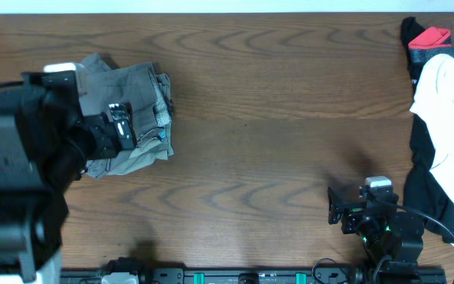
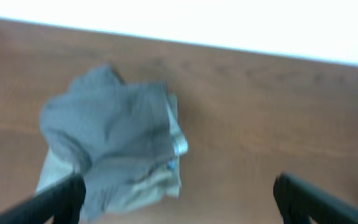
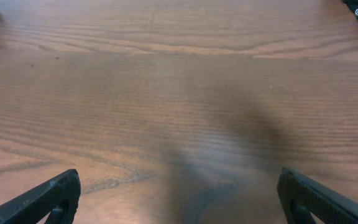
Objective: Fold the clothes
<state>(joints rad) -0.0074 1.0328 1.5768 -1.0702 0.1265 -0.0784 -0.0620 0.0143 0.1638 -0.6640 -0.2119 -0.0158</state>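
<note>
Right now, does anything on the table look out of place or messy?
The shorts at left sit in a lumpy bundle with uneven edges, not a flat fold. At far right a heap of black, white and red clothes lies unfolded and strung out. Nothing looks spilled or damaged.

We count 1 table [image 1: 274, 95], 2 grippers (left gripper [image 2: 179, 193], right gripper [image 3: 179, 193]) and 1 folded grey bundle [image 1: 128, 118]. In the pile at the right edge we see 3 cloths: 1 black garment [image 1: 424, 181], 1 white garment [image 1: 445, 95], 1 red piece [image 1: 430, 36].
</note>
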